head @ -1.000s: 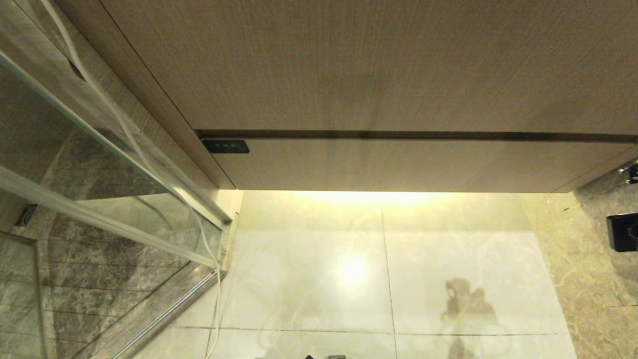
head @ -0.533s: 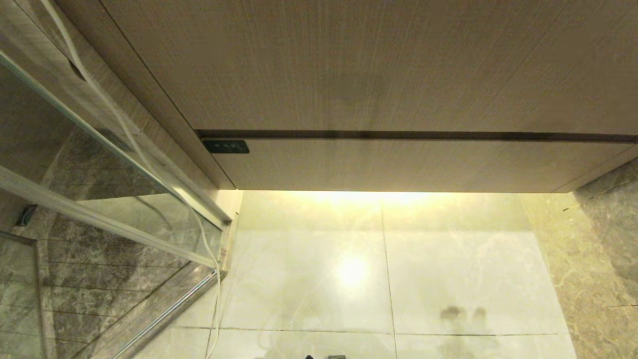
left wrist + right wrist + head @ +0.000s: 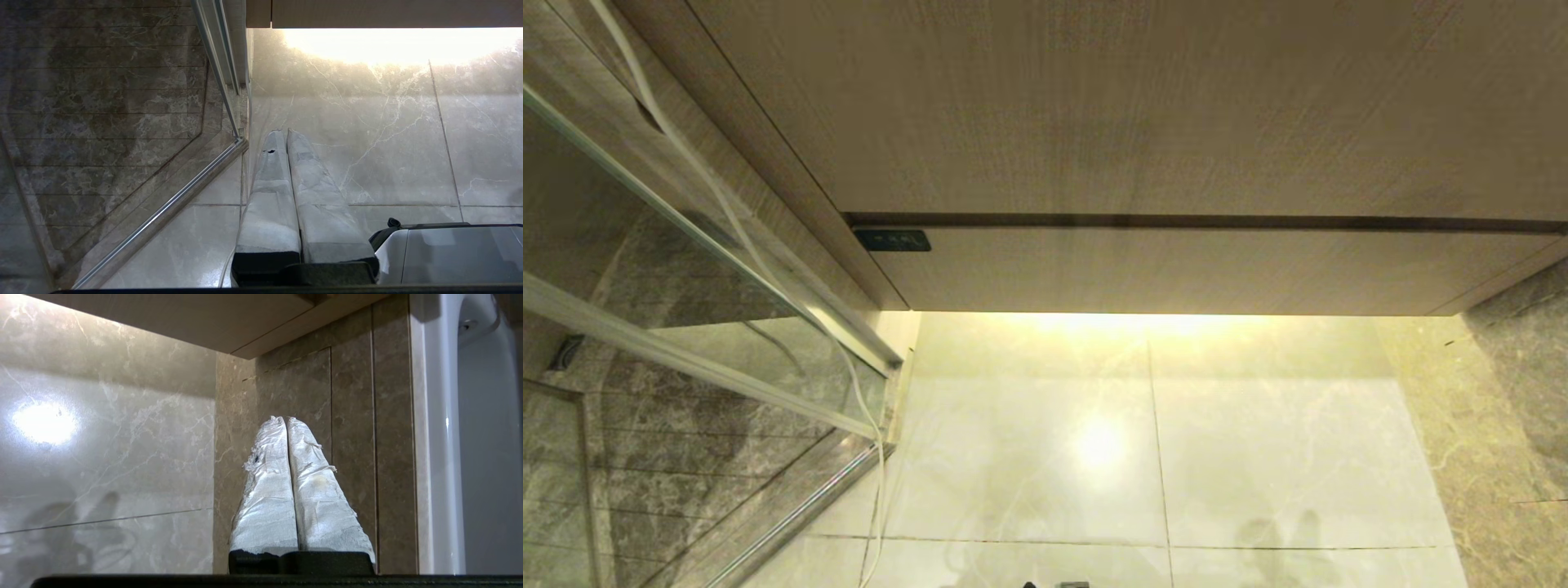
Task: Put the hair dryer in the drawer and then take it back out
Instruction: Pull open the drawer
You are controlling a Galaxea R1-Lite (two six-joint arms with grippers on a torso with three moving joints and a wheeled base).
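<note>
Gone from the head view, right pincer point(image 3: 286, 420) pressed together, empty; left pincer point(image 3: 284, 132) likewise; drawer point(image 3: 1176, 269) closed.

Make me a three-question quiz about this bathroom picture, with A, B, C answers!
1. Where is the small dark label on the drawer?
A. its left end
B. its middle
C. its right end

2. How many hair dryers are in sight?
A. two
B. one
C. none

3. How do the fingers of the right hand stand?
A. spread wide
B. pressed together, holding nothing
C. clamped on a bottle

Answers:
1. A, the head view shows the label at the left end of the drawer front, just under the dark gap.
2. C, all three views show cabinet and floor tiles, but no hair dryer.
3. B, the right wrist view shows the two wrapped fingers touching along their length with nothing between them.
</note>
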